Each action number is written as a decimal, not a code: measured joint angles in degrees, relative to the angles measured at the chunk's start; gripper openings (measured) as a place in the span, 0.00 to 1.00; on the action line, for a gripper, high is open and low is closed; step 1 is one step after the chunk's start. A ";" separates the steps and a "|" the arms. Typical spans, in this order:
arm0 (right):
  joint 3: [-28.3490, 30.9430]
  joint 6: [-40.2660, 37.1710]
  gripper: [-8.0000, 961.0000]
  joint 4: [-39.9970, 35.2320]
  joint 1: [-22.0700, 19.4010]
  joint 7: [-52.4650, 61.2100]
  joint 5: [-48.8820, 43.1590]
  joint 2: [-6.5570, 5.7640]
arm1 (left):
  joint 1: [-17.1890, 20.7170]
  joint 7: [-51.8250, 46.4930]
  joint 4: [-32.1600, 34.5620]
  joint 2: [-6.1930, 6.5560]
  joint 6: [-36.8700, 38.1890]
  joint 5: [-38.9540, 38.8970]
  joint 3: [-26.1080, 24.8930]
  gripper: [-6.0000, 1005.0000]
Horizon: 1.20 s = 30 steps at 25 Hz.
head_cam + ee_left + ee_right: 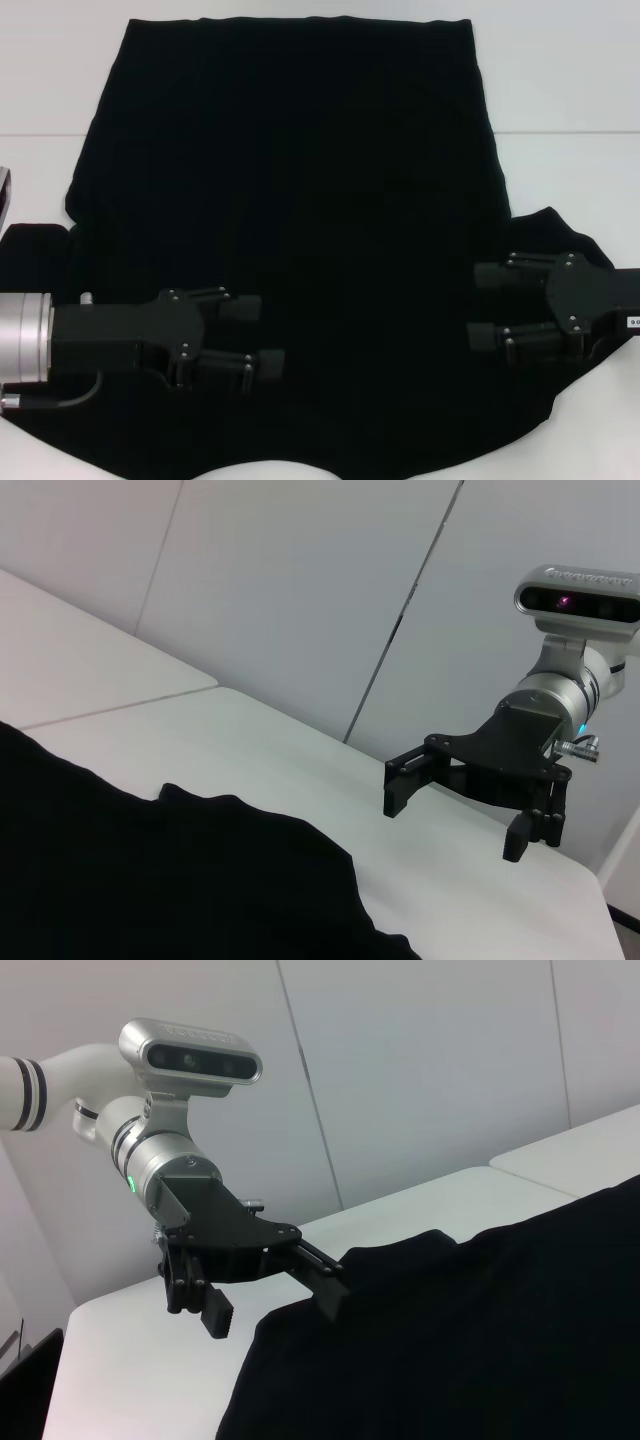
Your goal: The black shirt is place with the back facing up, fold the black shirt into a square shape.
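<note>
The black shirt (300,200) lies spread flat on the white table, hem at the far side and neckline at the near edge. My left gripper (258,337) is open and empty over the shirt's near left part. My right gripper (486,305) is open and empty over the near right part, by the sleeve. The left wrist view shows the right gripper (455,818) with its jaws apart above the table beyond the shirt's edge (150,880). The right wrist view shows the left gripper (272,1305) with its jaws apart at the shirt's edge (480,1340).
The white table (560,80) has a seam line running across it behind the shirt. My left arm's grey wrist camera shows at the head view's left edge. A dark object (25,1380) shows low in the right wrist view. White wall panels stand behind the table.
</note>
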 joint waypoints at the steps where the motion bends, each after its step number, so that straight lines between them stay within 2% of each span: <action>1: 0.00 0.00 0.95 0.00 0.01 0.00 0.00 0.00 | 0.02 0.00 0.00 0.00 0.00 0.00 0.00 0.93; 12: 0.00 0.12 0.95 0.00 0.03 -0.02 0.00 0.12 | 0.08 0.00 0.00 -0.03 -0.05 -0.34 -0.11 0.93; 16: 0.17 0.78 0.95 0.00 0.16 -0.15 0.09 0.68 | 0.16 -3.62 0.18 0.05 -0.83 -2.21 -3.37 0.93; 23: 0.49 1.89 0.95 0.00 0.76 -0.48 0.53 1.66 | 0.86 -25.03 3.15 2.90 -9.89 1.88 -13.74 0.93; 27: 0.52 2.71 0.95 0.00 1.41 -0.49 0.53 2.17 | 1.51 -34.42 7.00 4.13 -11.17 7.66 -18.65 0.93; 30: 0.53 3.32 0.95 0.00 1.75 -0.47 0.53 2.36 | 1.69 -40.88 9.68 4.82 -11.42 12.51 -20.39 0.93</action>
